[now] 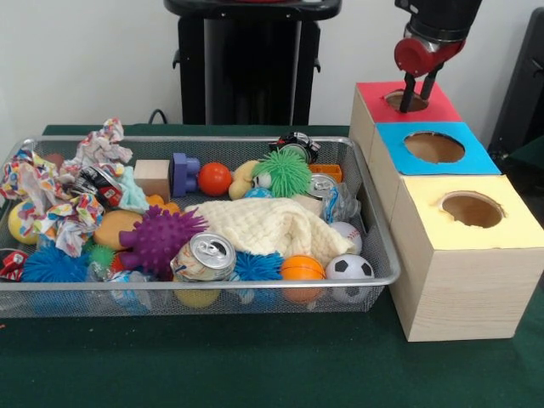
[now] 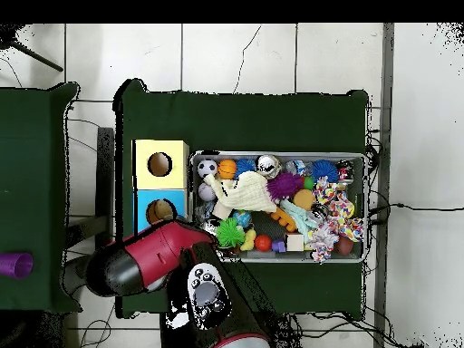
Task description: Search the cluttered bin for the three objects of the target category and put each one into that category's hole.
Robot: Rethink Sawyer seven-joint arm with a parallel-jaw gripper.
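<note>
**Bin contents and gripper at the red hole**

Far left, front view: the bin [image 1: 374,234], a shallow wire-mesh basket on the green counter [image 1: 255,365], still heavily stocked. Left end: crumpled patterned paper [image 1: 47,191], a blue spiky ball [image 1: 51,263], a yellow ball at the left wall. Left of centre: a wooden block [image 1: 153,177], a purple plastic piece [image 1: 182,172], an orange ball [image 1: 214,178], a purple spiky ball [image 1: 160,236], a dented drinks can [image 1: 204,257] near the front rim. Centre to right: a cream cloth [image 1: 268,225], a green spiky ball [image 1: 283,172], an orange basketball-style ball [image 1: 302,269], a small soccer ball [image 1: 349,267], a baseball partly under the cloth.

Right of the bin: three pale wooden boxes in a row, touching. Nearest has a yellow surround, the middle a blue one, the farthest bears the hole [image 1: 406,100] with the red surround.

Gripper [image 1: 417,92]: directly above the hole, well apart from the bin, tips reaching into its mouth. Fingers stand wide open with nothing seen between them; whether something has just dropped inside cannot be told.

Progress, as judged: a delivery stage at the hole. How many of the three are in is not shown; the bin remains to be searched.
</note>
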